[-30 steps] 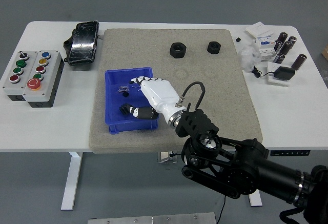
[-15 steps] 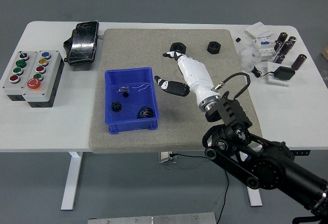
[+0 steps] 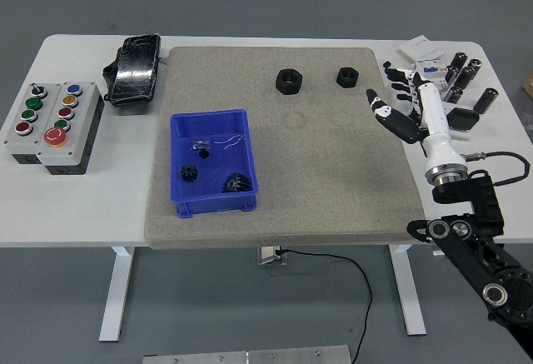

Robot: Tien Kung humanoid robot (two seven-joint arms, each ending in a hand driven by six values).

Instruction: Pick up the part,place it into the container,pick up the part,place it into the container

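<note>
A blue bin (image 3: 213, 123) sits on the grey mat's left part and holds two small black gear-like parts (image 3: 236, 183) plus a bit of wire. Two black hex nuts lie at the mat's far side, a larger nut (image 3: 288, 81) and a smaller nut (image 3: 346, 76). My right hand (image 3: 405, 102), white with black fingertips, hovers at the mat's right edge with fingers spread and nothing in it. It is right of and nearer than the smaller nut. My left hand is out of sight.
A grey mat (image 3: 333, 172) covers the table's middle. A button box (image 3: 52, 124) and a black device (image 3: 133, 66) stand at the left. Dark cylinders (image 3: 463, 77), white boxes and a cable clutter the right end, just behind my right hand.
My right hand left the blue bin, letting go of a black part there, and swung right across the mat to its right edge. The bin now shows two black parts.
</note>
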